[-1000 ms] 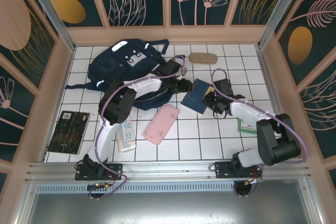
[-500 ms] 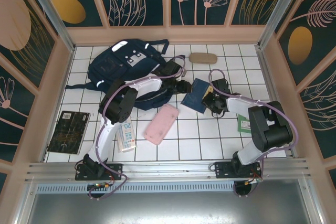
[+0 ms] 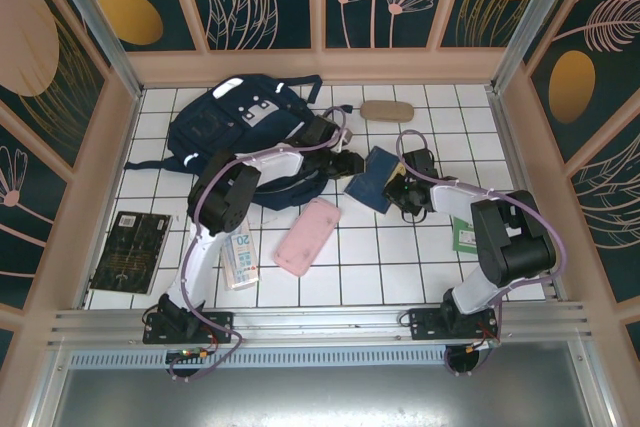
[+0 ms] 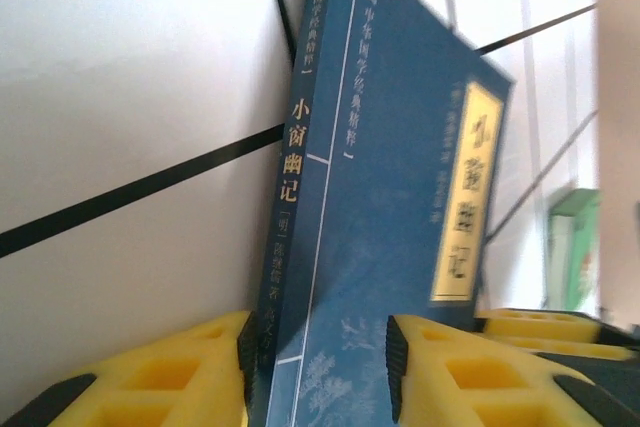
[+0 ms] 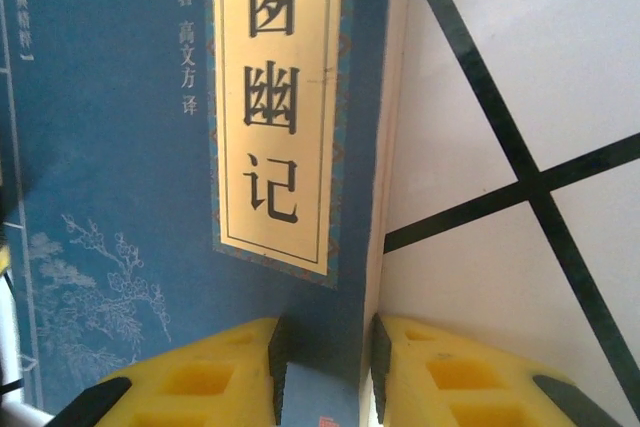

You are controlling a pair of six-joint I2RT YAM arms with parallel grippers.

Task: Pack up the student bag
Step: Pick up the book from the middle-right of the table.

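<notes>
the backpack, navy with pale patches and dark straps, lies at the back left of the white tiled table, its near right edge under the left arm's wrist. a blue book with a cream title strip sits just right of the backpack, between the two grippers, and lies flat on the table. the left gripper reaches it from the backpack side; in the left wrist view its yellow fingers stand on either side of the book at the spine, the dark pads near spine and cover but still part open, so the left gripper is not yet clamped on the book. the right gripper meets the book from the other side; in the right wrist view its fingers stand part open over the book's long open edge, a gap between the pads, so the right gripper is not yet clamped on the book either. a pink pencil case lies near the book, toward the arms. a tan case rests near the back wall, a black book at the far left, a white box marked 20 beside the left arm, and a green item partly under the right arm.
</notes>
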